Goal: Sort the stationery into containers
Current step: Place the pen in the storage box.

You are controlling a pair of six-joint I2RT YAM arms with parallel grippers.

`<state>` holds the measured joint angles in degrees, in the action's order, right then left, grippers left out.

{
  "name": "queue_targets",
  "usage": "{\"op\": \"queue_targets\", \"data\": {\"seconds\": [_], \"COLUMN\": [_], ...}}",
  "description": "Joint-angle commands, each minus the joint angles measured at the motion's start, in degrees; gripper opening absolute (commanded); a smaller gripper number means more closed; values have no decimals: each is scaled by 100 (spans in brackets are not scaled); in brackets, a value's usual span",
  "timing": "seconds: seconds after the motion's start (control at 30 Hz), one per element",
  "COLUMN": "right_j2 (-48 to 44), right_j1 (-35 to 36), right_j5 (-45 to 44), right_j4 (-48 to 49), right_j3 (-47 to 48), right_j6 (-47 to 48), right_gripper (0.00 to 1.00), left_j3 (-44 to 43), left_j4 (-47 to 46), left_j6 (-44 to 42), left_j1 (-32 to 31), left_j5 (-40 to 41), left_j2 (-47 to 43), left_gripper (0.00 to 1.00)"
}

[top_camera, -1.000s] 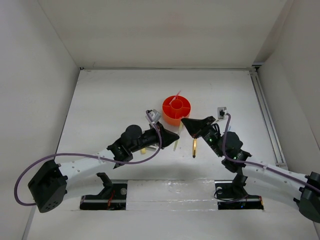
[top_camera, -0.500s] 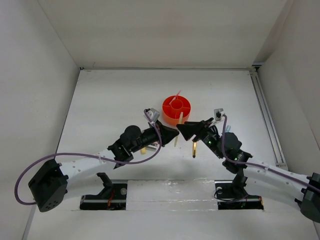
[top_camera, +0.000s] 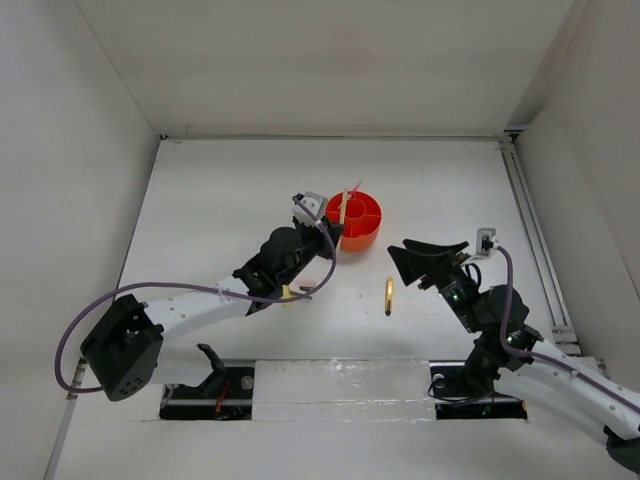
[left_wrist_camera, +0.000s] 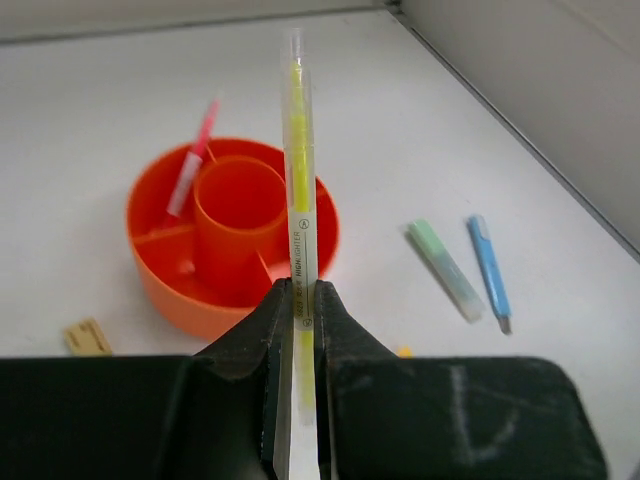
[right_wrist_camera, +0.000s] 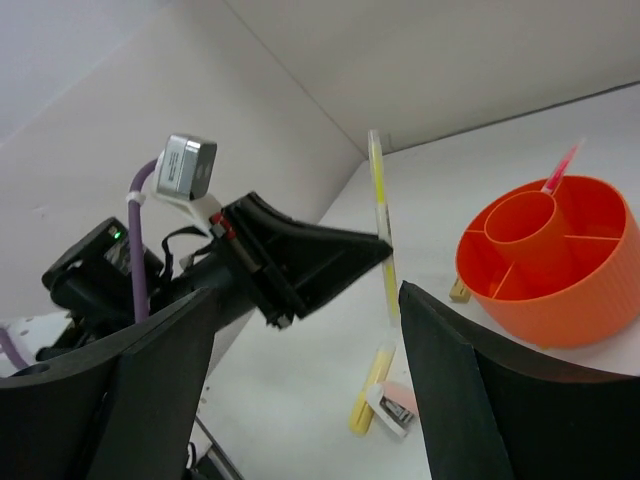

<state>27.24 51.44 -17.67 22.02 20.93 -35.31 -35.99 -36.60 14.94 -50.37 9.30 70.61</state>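
Note:
My left gripper [left_wrist_camera: 300, 287] is shut on a pale yellow marker [left_wrist_camera: 298, 180] and holds it at the left rim of the round orange organiser [top_camera: 368, 232]. A pink pen [left_wrist_camera: 190, 165] leans in one outer compartment. My right gripper [right_wrist_camera: 308, 292] stands open and empty to the organiser's right [top_camera: 408, 260]. A gold pen [top_camera: 388, 295] lies on the table between the arms. A green marker [left_wrist_camera: 447, 270] and a blue pen [left_wrist_camera: 488, 270] lie right of the organiser. Below the left arm lie another yellow marker [right_wrist_camera: 365, 395] and a pink-white stapler [right_wrist_camera: 398, 405]. A tan block [left_wrist_camera: 86, 337] rests beside the organiser.
White walls close in the table on the left, back and right. A metal rail [top_camera: 530, 220] runs along the right edge. Both arm bases [top_camera: 210, 385] sit at the near edge. A purple cable [top_camera: 180, 290] follows the left arm.
The right gripper has opened and drawn back to the right. The left gripper has carried the yellow marker away from the near side up to the organiser.

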Motion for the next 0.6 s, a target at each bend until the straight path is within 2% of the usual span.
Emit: {"op": "queue_targets", "data": {"seconds": [0.0, 0.17, 0.27, 0.43, 0.57], "right_j2": [-367, -834, -1019, -1019, -1019], "right_j1": [6, 6, -46, -46, -46], "right_j5": [-184, -79, -79, 44, 115], "right_j4": [-435, -804, -945, -1077, -1348], "right_j3": [-36, -159, -159, -90, 43], "right_j6": [174, 226, 331, 446, 560], "right_gripper": [79, 79, 79, 79, 79], "left_j3": [-662, -1137, -1682, -2192, -2851], "left_j4": [-251, -242, -129, -269, 109], "left_j6": [-658, -1255, -1572, -2301, -2303], "left_j1": [351, 932, 1309, 1486, 1705], "left_j5": [73, -77, -628, -1175, -1667], "left_j2": [294, 866, 1278, 1771, 2299], "left_gripper": [0, 0, 0, 0, 0]}}
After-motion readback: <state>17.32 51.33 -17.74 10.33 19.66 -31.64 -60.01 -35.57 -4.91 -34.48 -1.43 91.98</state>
